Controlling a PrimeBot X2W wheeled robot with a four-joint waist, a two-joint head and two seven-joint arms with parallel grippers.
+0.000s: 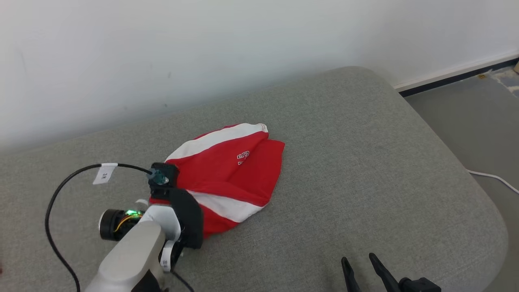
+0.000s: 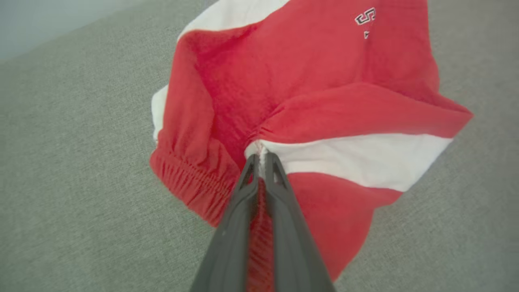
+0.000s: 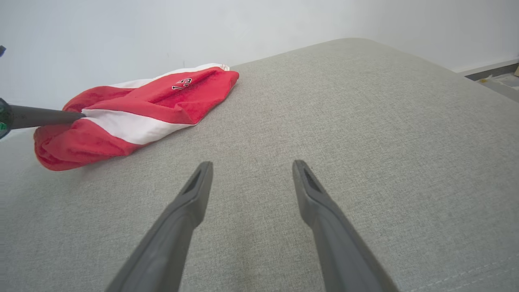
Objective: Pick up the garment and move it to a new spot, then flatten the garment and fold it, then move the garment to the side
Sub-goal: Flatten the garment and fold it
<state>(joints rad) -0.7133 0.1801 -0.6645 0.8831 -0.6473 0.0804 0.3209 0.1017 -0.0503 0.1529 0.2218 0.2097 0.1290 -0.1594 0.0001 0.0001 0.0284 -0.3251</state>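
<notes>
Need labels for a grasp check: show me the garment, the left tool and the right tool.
garment (image 1: 237, 174), head view, red panel below the logo.
left tool (image 2: 263, 158), left wrist view, between fingertips shut on the garment.
right tool (image 3: 252, 163), right wrist view, between its open fingertips.

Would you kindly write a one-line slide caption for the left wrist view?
The left gripper pinches the red-and-white garment at a white stripe, on the grey cushion.

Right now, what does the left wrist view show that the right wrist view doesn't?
Left wrist view: the garment's gathered elastic waistband, and the pinch at the white stripe's end. Right wrist view: the right claw open over bare cushion, plus a strip of floor. Shared: the red-and-white garment, its logo, the grey cushion, the left claw shut on the garment.
</notes>
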